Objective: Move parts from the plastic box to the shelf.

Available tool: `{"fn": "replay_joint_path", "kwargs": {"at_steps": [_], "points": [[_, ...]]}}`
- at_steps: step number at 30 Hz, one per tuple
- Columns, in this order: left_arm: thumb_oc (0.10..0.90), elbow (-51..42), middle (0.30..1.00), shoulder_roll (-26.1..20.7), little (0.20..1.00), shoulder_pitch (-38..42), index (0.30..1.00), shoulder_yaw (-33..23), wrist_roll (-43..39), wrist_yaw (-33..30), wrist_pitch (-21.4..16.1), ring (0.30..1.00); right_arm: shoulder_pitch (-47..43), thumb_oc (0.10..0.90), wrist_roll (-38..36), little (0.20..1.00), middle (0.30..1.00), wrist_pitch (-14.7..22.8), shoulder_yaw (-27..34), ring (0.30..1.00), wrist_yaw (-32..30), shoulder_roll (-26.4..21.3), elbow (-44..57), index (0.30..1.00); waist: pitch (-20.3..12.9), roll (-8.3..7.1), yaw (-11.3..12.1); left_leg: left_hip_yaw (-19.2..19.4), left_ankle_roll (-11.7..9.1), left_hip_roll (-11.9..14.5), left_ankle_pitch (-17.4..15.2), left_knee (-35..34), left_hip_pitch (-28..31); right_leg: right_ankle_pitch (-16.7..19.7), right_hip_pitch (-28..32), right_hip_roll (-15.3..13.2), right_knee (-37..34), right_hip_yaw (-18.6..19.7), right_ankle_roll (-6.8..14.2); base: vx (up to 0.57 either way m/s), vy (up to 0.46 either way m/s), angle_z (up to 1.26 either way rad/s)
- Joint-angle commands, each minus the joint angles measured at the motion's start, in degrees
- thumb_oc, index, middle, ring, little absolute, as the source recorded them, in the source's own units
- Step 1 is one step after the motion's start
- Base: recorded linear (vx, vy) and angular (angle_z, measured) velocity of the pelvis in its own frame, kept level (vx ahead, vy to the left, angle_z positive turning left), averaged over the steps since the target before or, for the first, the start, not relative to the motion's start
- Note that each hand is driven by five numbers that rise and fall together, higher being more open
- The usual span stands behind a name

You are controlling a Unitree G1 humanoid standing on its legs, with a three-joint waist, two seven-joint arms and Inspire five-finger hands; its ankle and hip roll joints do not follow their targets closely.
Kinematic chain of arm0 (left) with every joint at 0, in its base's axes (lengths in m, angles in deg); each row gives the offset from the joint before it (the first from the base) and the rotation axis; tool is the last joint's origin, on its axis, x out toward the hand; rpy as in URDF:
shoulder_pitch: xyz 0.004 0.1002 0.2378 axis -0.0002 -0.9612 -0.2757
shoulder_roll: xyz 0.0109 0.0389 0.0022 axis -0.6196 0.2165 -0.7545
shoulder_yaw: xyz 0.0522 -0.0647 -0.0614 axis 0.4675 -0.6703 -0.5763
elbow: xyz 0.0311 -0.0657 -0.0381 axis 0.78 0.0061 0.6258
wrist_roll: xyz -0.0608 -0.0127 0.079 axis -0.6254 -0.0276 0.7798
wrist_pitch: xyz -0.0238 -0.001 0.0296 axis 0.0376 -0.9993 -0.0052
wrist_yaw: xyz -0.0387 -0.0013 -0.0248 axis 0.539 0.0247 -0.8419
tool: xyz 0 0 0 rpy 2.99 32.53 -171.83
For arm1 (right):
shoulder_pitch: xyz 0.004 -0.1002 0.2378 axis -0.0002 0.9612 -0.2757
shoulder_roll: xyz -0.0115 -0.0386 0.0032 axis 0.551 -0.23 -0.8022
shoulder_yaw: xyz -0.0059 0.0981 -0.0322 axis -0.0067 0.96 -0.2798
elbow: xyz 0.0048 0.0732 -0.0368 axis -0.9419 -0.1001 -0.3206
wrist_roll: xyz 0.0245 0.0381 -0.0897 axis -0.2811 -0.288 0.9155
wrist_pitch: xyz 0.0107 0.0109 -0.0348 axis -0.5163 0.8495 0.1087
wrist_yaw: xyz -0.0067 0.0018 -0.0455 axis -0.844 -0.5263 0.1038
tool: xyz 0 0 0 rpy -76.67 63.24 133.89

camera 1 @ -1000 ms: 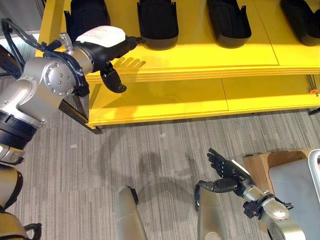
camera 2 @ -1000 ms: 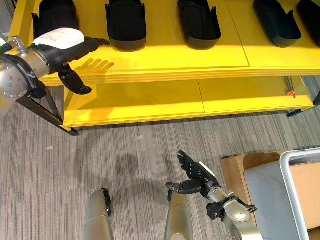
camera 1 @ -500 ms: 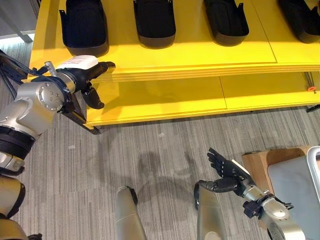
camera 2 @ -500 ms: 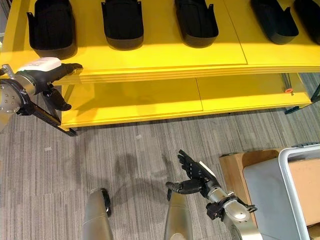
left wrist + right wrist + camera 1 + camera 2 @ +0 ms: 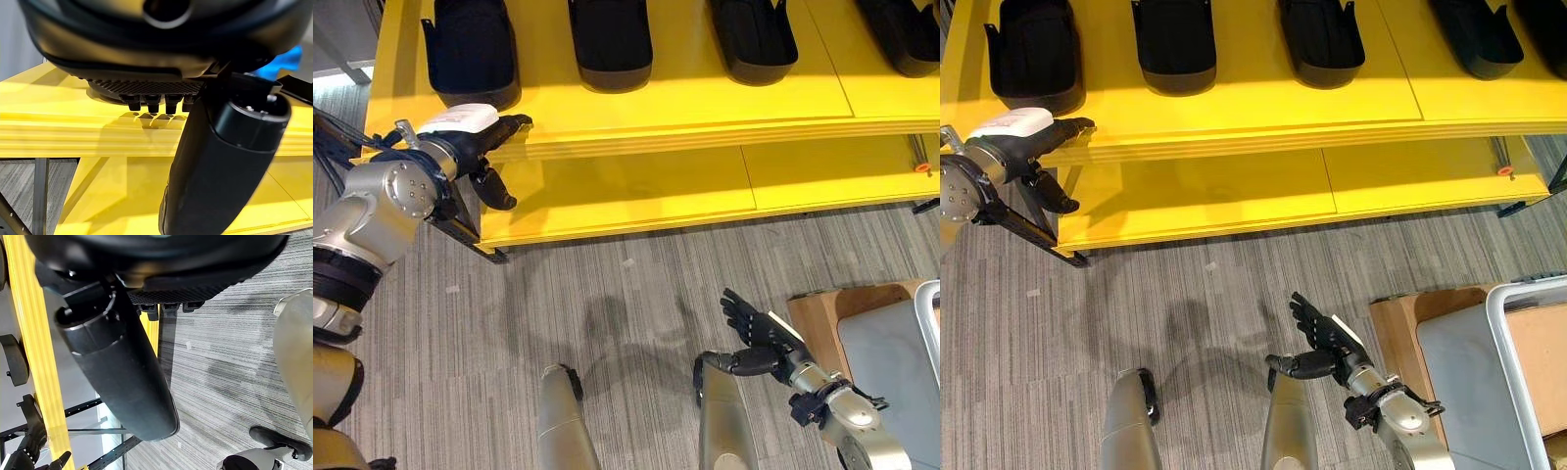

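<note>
- The yellow shelf (image 5: 685, 98) has two tiers; its upper tier carries a row of black parts (image 5: 610, 44), tray-like moulded pieces lying side by side, well apart from one another.
- The left hand (image 5: 475, 147) is at the front left corner of the upper tier, just in front of the leftmost black part (image 5: 470, 51). Its fingers (image 5: 509, 125) are straight and released, reaching to the tier's front edge; the thumb hangs below the edge, in front of the lower tier. It holds nothing.
- In the left wrist view the fingertips (image 5: 154, 103) point at the yellow edge and cast small shadows on it; the thumb stands in the foreground.
- The right hand (image 5: 754, 338) is high over the grey striped carpet (image 5: 607, 323), well apart from the shelf, fingers spread and released, empty.
- At the lower right a wooden stand (image 5: 1393, 328) sits on the floor; touching it lies a grey plastic box (image 5: 1464, 377) with a pale rim. Whether parts lie in the box cannot be told.
- A small orange piece (image 5: 922, 167) lies at the lower tier's right end.
</note>
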Motion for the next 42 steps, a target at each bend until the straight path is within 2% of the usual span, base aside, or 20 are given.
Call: {"fn": "replay_joint_path", "kwargs": {"at_steps": [1,17,29,42], "points": [[0.900,0.57,1.000,1.06,1.000,5.15,1.000,-8.15,2.19,-5.50,0.04,1.000,0.26,0.900,-1.96,1.000,1.000,5.06,1.84,1.000,-0.54,-2.79,3.05,1.000,-3.75,1.45,0.38,-1.64,4.44,-1.50,-0.67,-0.55,-0.84,0.34,2.81,0.52,-1.88,-0.71,-4.69,0.00,0.000,0.00],[0.900,-0.16,1.000,-0.42,1.000,3.33,1.000,-11.07,3.93,-6.58,1.02,1.000,0.65,0.900,-1.83,1.000,1.000,4.70,1.76,1.000,-0.57,-2.75,2.91,1.000,-3.73,1.56,0.73,-1.49,4.41,-1.59,-0.72,-0.59,-1.02,-0.06,2.35,0.67,-1.47,-0.65,-4.93,0.00,0.000,0.00],[0.900,-0.29,1.000,-2.61,1.000,4.22,1.000,-10.94,5.13,-7.17,1.27,1.000,0.64,0.900,-2.29,1.000,1.000,4.62,1.58,1.000,-0.40,-2.74,2.71,1.000,-3.50,1.72,0.99,-1.54,4.53,-1.79,-0.90,-0.29,-1.30,-0.17,2.12,0.51,-1.32,-0.56,-4.88,0.00,0.000,0.00],[0.900,0.38,1.000,-2.59,1.000,5.19,1.000,-10.74,5.84,-8.25,1.45,1.000,0.78,0.900,-2.38,1.000,1.000,4.65,1.26,1.000,-0.61,-2.82,2.35,1.000,-3.38,1.76,0.91,-1.44,4.66,-1.82,-0.96,0.05,-2.10,0.08,1.11,0.53,-0.97,-0.48,-4.92,0.00,0.000,0.00]]}}
